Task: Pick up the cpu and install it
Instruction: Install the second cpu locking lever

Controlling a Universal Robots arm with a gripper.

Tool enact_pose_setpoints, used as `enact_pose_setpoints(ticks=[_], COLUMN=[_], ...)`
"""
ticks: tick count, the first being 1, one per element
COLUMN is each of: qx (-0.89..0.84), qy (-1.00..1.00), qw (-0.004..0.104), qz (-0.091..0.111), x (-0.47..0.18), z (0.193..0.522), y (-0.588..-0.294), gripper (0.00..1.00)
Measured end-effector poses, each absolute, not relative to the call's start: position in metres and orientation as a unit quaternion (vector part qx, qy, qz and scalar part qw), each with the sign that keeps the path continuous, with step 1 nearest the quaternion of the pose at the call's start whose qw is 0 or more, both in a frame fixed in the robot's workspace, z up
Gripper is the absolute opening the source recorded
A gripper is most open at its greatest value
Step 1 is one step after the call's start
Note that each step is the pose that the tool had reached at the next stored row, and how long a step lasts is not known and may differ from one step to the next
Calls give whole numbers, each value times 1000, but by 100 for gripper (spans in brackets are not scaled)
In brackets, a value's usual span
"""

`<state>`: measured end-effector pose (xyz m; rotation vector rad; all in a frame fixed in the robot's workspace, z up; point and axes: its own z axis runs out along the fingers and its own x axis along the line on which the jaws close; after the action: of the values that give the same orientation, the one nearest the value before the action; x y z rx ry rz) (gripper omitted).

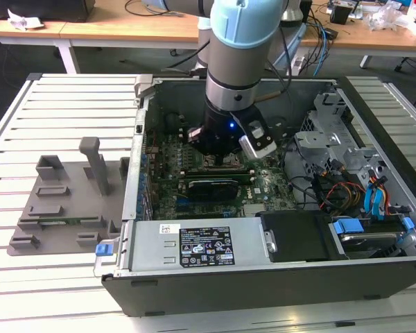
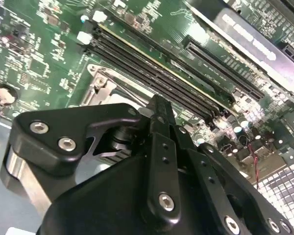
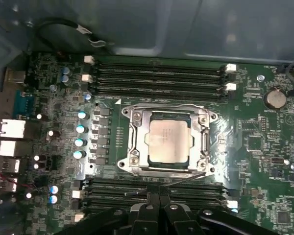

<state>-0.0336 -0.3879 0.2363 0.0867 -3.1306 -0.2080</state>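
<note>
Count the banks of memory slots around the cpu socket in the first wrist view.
2: a far bank beyond the cpu, a near bank between it and the gripper. More may be hidden.

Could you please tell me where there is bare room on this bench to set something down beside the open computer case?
The slatted table is bare on the exterior view's left, between the grey holder tray and its far edge. Inside the computer case it is crowded: the gripper hangs just above the socket holding the cpu.
</note>
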Motion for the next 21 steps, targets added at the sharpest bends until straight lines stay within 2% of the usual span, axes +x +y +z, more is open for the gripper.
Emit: enact_pose_setpoints(ticks=[6, 21], qx=[28, 47], qy=[-997, -997], qw=[1, 3], qz=[-66, -67], x=[-58, -68], z=[214, 200], y=[-388, -369], gripper=[11, 11])
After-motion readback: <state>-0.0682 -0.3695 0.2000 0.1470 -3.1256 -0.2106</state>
